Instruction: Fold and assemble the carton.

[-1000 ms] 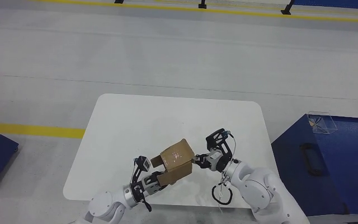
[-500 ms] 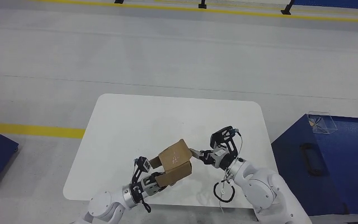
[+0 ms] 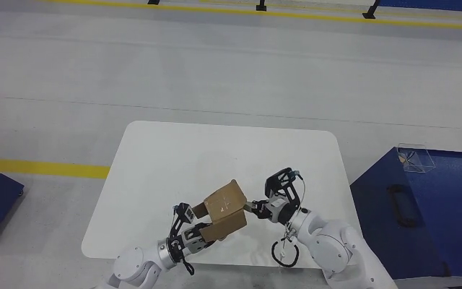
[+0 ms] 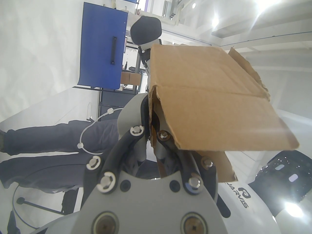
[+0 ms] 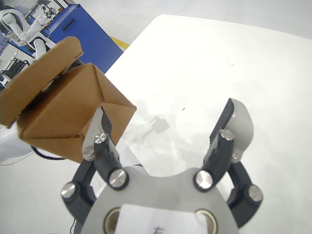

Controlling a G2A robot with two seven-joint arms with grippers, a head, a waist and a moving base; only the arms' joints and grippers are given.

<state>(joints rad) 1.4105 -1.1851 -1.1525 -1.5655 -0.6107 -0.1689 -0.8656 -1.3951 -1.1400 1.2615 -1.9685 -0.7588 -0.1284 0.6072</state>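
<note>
A brown cardboard carton (image 3: 225, 208), partly folded with one flap sticking out, is held above the near part of the white table (image 3: 180, 159). My left gripper (image 3: 196, 230) is under its near-left side, shut on a lower flap of the carton (image 4: 207, 93); the grip (image 4: 156, 132) is half hidden by cardboard. My right gripper (image 3: 261, 207) is on the carton's right side and is open. In the right wrist view one finger (image 5: 101, 120) lies against a face of the carton (image 5: 61, 108), and the other finger (image 5: 230, 118) is out over bare table.
A blue cabinet (image 3: 404, 209) stands off the table's right edge with a clear box (image 3: 415, 155) on top. The far half of the table is bare white surface. Both arms are close to the table's near edge.
The right gripper has stayed against the carton's side. The carton shifted slightly left in the left gripper's hold.
</note>
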